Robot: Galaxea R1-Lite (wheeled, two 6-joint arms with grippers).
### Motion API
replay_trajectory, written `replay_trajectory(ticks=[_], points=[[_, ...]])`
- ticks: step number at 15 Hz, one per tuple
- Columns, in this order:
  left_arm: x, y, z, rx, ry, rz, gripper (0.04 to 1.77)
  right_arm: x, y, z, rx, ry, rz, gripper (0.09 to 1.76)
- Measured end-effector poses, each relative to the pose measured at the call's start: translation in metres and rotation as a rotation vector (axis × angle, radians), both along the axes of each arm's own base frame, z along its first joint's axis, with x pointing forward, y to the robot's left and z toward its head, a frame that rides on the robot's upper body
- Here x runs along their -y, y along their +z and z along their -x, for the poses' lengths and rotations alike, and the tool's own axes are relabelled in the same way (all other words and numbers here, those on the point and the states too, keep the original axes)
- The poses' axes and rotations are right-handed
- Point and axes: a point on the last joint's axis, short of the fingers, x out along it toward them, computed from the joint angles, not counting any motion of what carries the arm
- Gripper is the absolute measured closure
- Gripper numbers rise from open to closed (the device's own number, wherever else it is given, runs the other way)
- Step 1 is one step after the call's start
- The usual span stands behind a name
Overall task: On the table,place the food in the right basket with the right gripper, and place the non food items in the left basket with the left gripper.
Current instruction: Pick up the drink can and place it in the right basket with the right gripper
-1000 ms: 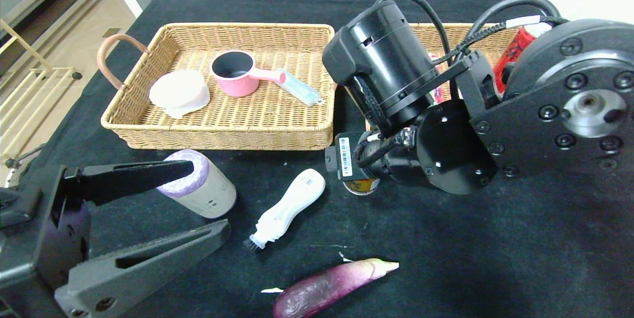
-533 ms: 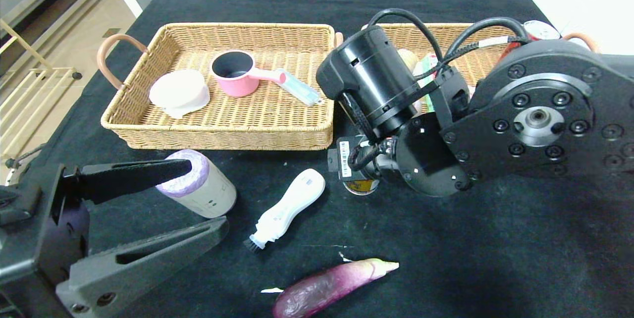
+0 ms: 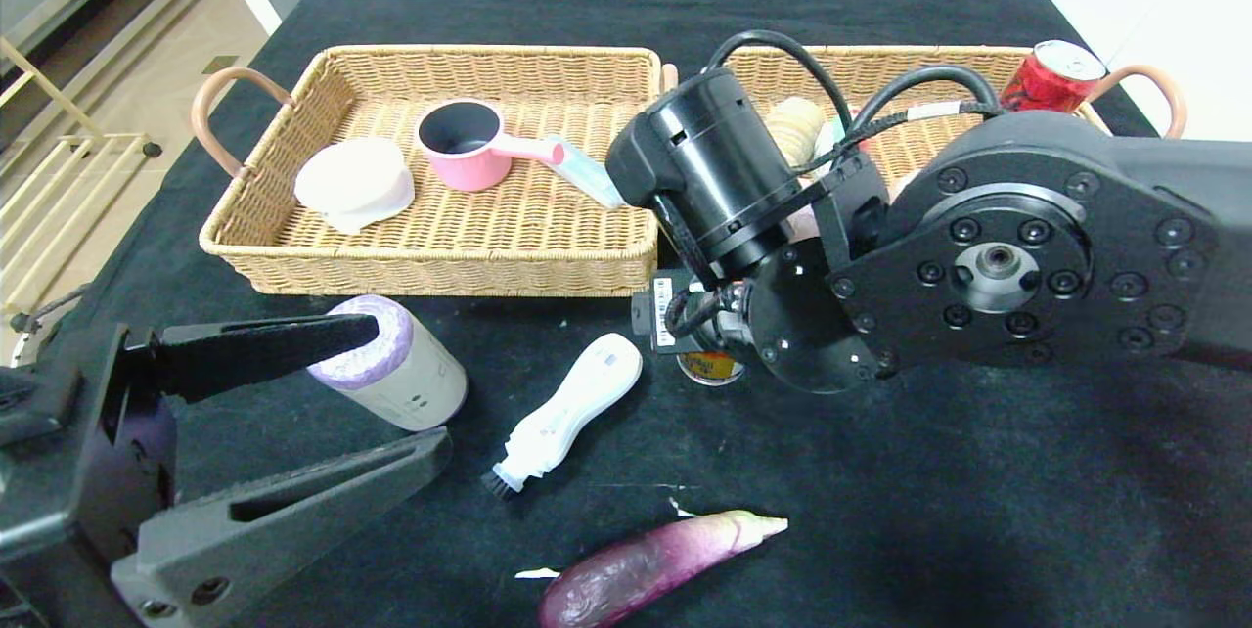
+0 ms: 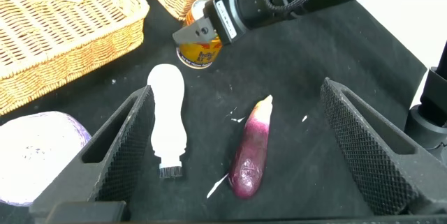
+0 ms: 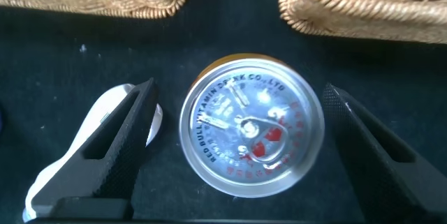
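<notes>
- Head view: my right tool [image 3: 706,354] hangs over the short gold metal can [image 3: 711,367], which stands on the black-cloth surface [image 3: 978,491] just before the gap between the two tan wicker baskets. My arm hides the fingers here. My left tool [image 3: 323,403] is spread beside the beige roll with purple top [image 3: 391,371].
- Left wrist view: the can's printed side wall [image 4: 200,51] shows, upright.
- Right wrist view: my fingers are spread, straddling the can's pull-tab lid [image 5: 251,125]. I judge it rigid, smooth and likely slippery; grip across the side wall.
</notes>
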Motion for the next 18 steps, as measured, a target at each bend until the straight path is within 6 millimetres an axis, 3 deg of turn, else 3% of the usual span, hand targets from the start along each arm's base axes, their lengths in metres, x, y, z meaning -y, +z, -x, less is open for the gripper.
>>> replay_trajectory(ticks=[15, 18], points=[[0.0002, -0.0001, -0.0003, -0.001, 0.0, -0.001, 0.09, -0.0016, -0.0078, -0.0066, 0.006, -0.033, 0.025, 0.14], [0.0004, -0.0004, -0.0007, -0.003, 0.0, -0.001, 0.09, -0.0015, -0.0079, -0.0068, 0.009, -0.038, 0.028, 0.64]])
